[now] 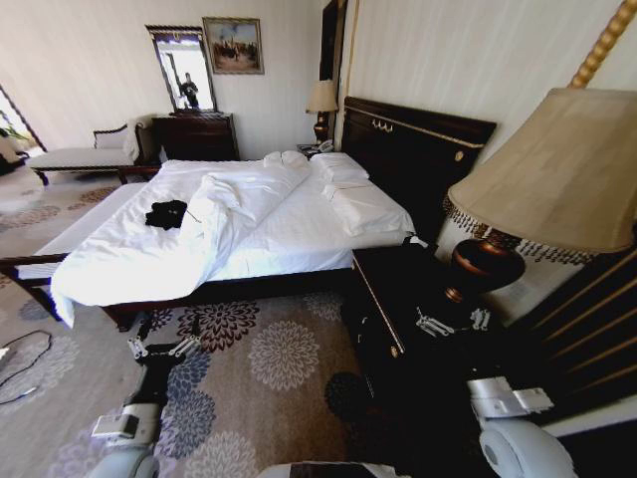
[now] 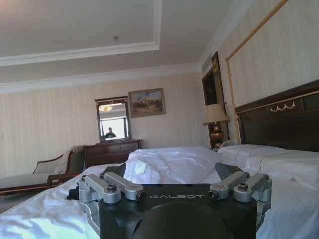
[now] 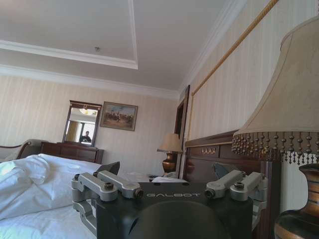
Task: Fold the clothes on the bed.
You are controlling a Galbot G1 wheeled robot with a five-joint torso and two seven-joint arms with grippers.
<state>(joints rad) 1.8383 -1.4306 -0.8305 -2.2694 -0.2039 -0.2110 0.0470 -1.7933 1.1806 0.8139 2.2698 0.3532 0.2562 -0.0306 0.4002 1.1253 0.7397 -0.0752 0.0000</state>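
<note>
The clothes [image 1: 166,213] are a small black crumpled heap on the white duvet, on the left part of the bed [image 1: 299,234]. A dark bit of the clothes [image 2: 73,193] shows low over the duvet in the left wrist view. My left gripper [image 1: 159,348] is open above the carpet, just short of the bed's near side and below the clothes. Its fingers [image 2: 117,170] stand wide apart, holding nothing. My right gripper [image 1: 453,321] hangs open over the dark nightstand, far right of the clothes. Between its fingers [image 3: 112,167] there is nothing.
A dark nightstand [image 1: 393,289] with a big fringed lamp [image 1: 557,169] stands close on the right. The duvet is bunched in a ridge [image 1: 224,214] beside the clothes. A chaise [image 1: 85,154] and dresser [image 1: 196,134] line the far wall. A cable [image 1: 25,363] lies on the floral carpet.
</note>
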